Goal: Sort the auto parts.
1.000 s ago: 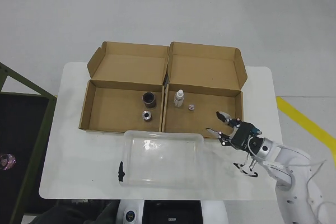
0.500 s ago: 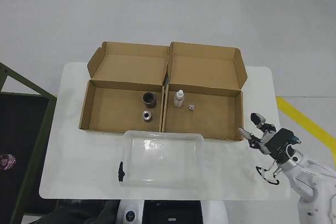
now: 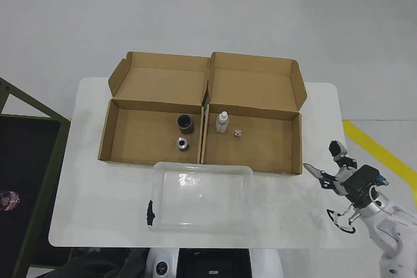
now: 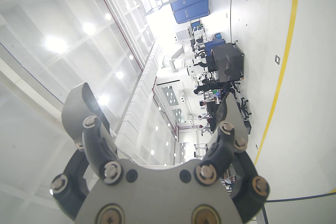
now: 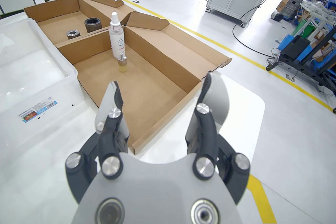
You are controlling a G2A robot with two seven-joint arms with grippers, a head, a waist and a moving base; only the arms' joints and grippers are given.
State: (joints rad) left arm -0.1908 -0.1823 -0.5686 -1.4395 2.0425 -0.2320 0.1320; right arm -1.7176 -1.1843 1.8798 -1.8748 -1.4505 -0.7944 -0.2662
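Quick count of what's on the white worktop [image 3: 90, 194]: two open cardboard boxes side by side along the back edge, one clear bin, and four small items split two and two.

The left box [image 3: 135, 135] has two metal parts, both close to its right wall. One is a dark sleeve [image 3: 186, 124] standing upright, and the other is a shorter silver ring [image 3: 182, 143] just in front of it, closer to the box's front wall. They're near each other but not touching.

The right box [image 3: 271, 142] has two items too, both by its left wall: a white spray bottle [image 3: 222, 123], upright, and a tiny vial [image 3: 238, 131] just beside it, also upright. Both lids are folded back and stick out past the back edge.

The bin [image 3: 203, 165] sits at the front edge, centred, with its back rim right up against the boxes' front walls. There's a small black thing [image 3: 150, 211] by its front-left corner, and I can't tell what it is.

There are two grippers. The right gripper [image 3: 324, 158] hangs near the worktop's right edge, just off the right box's front-right corner. Its fingers are spread wide with nothing between them, and it's aimed back toward the boxes. The left gripper [image 4: 155, 92] points up at the hall ceiling, also spread apart and holding nothing.
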